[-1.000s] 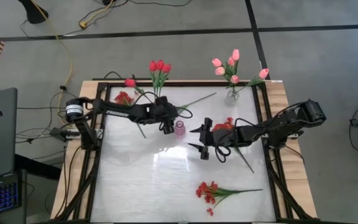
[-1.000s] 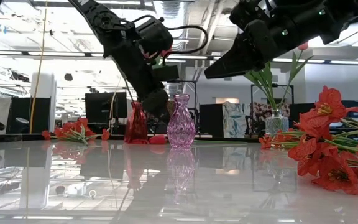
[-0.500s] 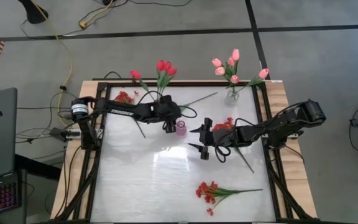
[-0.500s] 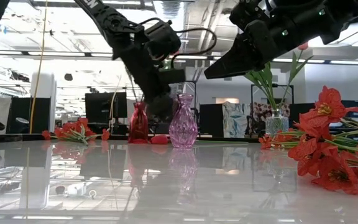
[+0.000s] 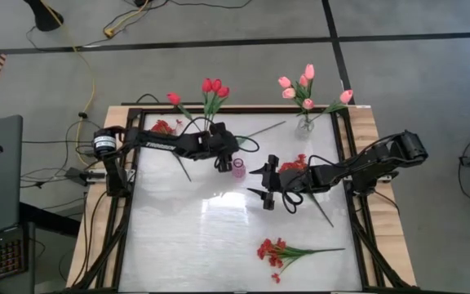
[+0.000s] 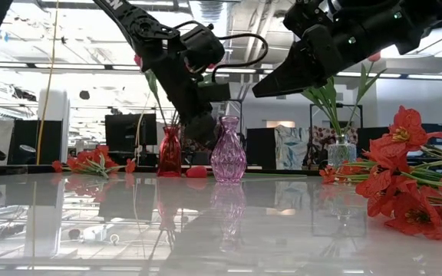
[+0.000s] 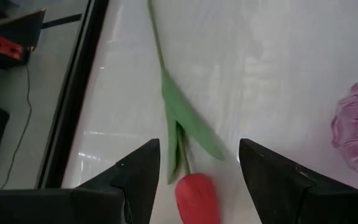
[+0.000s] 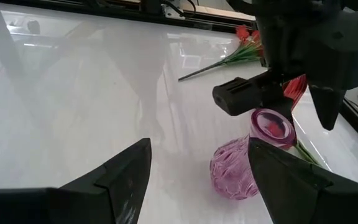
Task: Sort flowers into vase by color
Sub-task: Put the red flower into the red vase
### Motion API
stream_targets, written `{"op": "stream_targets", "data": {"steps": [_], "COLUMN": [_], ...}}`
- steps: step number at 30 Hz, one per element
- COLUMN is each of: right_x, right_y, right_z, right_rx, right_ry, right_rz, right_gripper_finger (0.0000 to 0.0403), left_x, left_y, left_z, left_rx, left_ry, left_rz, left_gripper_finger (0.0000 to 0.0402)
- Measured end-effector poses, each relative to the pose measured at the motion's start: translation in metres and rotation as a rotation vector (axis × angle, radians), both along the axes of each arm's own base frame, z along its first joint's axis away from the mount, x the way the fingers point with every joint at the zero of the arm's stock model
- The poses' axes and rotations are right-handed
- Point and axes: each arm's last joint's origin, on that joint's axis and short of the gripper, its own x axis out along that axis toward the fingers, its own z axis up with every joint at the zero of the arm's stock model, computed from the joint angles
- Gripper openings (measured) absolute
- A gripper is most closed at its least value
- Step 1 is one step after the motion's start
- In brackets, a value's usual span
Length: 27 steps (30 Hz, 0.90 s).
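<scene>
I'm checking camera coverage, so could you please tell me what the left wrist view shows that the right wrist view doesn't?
Only the left wrist view shows a red tulip lying on the table on its leafy stem, just ahead of the open left pincer. Only the right wrist view shows the pink vase's open mouth, a red bunch lying beyond it, and the open right pincer. Both show the pink vase and the white tabletop.
</scene>
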Motion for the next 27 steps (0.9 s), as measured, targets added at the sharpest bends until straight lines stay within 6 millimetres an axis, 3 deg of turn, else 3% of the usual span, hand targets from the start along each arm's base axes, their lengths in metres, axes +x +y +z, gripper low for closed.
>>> {"op": "stream_targets", "data": {"steps": [13,27], "right_x": [0.000,0.000], "right_y": [0.000,0.000], "right_z": [0.000,0.000], "right_rx": [0.000,0.000], "right_ry": [0.000,0.000], "right_rz": [0.000,0.000], "right_gripper_finger": [0.0295,0.0295], "left_x": [-0.013,-0.013], "left_y": [0.037,0.039], "left_z": [-0.001,-0.001], "left_rx": [-0.094,-0.162], "left_ry": [-0.026,-0.069], "left_rz": [0.045,0.073], "left_gripper_finger": [0.0208,0.0208]}}
